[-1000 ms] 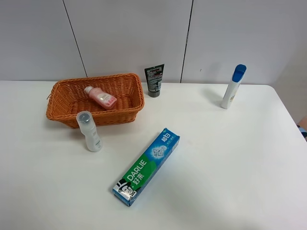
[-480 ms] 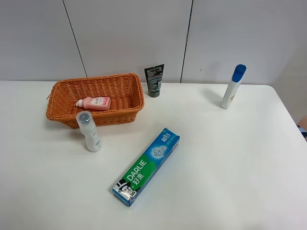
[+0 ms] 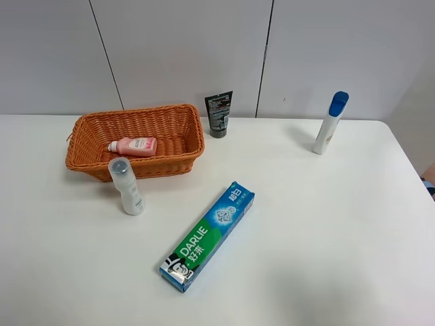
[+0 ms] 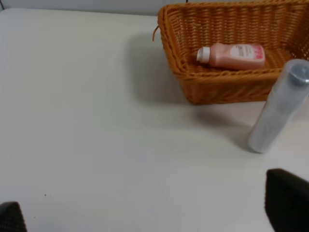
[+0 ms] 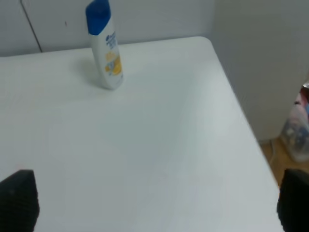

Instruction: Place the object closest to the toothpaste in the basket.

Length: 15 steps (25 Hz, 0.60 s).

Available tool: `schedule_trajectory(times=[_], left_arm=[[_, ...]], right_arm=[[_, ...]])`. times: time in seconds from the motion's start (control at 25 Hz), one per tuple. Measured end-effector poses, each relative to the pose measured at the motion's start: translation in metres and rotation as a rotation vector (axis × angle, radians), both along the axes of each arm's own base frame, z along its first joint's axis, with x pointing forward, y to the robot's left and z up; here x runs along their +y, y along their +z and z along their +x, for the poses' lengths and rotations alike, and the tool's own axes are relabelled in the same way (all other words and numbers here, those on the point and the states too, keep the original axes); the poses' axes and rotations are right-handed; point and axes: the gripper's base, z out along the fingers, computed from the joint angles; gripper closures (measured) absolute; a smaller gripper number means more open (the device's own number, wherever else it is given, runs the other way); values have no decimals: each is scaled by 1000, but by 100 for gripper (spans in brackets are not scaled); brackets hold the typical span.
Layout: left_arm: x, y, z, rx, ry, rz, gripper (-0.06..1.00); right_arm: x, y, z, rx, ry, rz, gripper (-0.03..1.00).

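Toothpaste (image 3: 208, 236) box, blue-green, lay flat and diagonal near the middle of the bench (image 3: 326, 224), toward the front edge in the high view. Clear bottle (image 3: 127, 186) with a grey cap stood upright just in front of the basket (image 3: 88, 139), nearest thing to the box, on the table and not in the basket. Basket sat toward the back-left corner with a pink bottle (image 3: 133, 146) lying on its side inside. Dark tube (image 3: 219, 114) stood at the back edge; white bottle with blue cap (image 3: 329, 123) stood toward the back-right corner. No arms visible here.

Left wrist: left gripper (image 4: 149, 212) jaws spread wide, holding nothing; clear bottle (image 4: 282, 107) beside the basket (image 4: 179, 53), pink bottle (image 4: 232, 55) inside.

Right wrist: right gripper (image 5: 157, 203) jaws wide, empty; white bottle (image 5: 105, 46) upright near the bench's back-right corner.
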Motion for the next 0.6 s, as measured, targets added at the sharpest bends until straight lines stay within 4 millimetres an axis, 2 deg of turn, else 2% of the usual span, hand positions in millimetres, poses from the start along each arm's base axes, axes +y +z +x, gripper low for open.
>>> schedule_trajectory(times=[0.16,0.6], left_arm=[[0,0,0,0,0,0,-5],[0,0,0,0,0,0,-5]], right_arm=[[1,-24,11,84,17,2,-3],[0,-24,12,74,17,1,-3]])
